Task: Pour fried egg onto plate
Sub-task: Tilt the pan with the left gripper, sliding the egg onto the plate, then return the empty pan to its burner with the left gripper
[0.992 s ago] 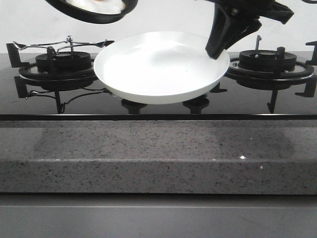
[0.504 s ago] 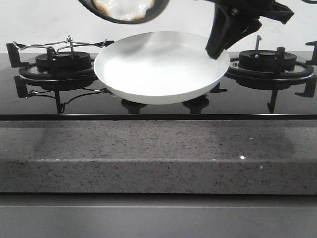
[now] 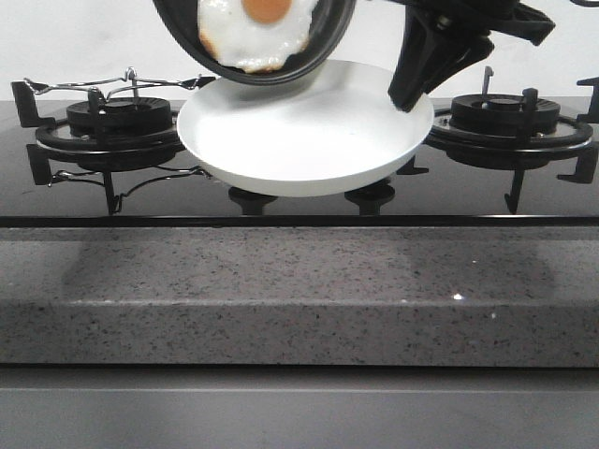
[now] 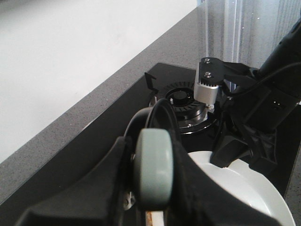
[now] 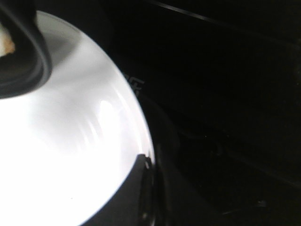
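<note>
One fried egg (image 3: 255, 33) in tilted pan (image 3: 323, 42).

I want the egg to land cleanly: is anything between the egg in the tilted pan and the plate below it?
Nothing visible. The fried egg lies in the tilted pan directly over the bare plate.

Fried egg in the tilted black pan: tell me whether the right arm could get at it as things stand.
Probably not. The right tool grips the rim of the wide white plate, holding it above the stove, so it isn't free. The sunny-side-up fried egg sits in the black frying pan, tilted over the plate.
</note>
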`<action>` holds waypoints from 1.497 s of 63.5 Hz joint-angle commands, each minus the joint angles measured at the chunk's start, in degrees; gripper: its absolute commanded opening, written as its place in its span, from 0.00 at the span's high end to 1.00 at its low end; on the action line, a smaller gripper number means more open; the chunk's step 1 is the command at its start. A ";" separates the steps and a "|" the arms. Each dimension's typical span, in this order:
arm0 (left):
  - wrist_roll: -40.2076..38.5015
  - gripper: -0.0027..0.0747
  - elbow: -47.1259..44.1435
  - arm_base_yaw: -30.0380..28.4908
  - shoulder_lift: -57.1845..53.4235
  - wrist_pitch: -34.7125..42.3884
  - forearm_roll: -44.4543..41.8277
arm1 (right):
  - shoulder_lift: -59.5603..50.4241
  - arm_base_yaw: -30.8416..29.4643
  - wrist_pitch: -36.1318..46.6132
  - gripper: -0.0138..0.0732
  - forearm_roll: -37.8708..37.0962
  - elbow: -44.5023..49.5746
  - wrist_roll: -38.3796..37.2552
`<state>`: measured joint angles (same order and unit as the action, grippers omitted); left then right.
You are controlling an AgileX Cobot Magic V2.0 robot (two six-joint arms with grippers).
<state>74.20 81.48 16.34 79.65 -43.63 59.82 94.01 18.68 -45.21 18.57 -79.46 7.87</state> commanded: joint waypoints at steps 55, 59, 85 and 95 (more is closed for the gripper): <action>7.16 0.99 1.83 0.83 -3.46 2.89 3.26 | -3.06 0.03 2.27 0.92 0.87 -1.51 0.34; 7.16 0.99 1.83 0.83 -3.76 3.32 3.26 | -3.06 0.03 2.27 0.92 0.87 -1.51 0.34; -1.27 0.99 1.83 -1.24 -3.81 6.44 3.49 | -3.06 0.03 2.27 0.92 0.87 -1.51 0.34; -8.95 0.99 1.83 -8.22 -3.69 6.31 6.85 | -3.06 0.03 2.27 0.92 0.87 -1.51 0.34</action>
<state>69.95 81.48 11.84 78.02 -41.18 60.98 94.00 18.72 -45.61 18.38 -79.46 7.98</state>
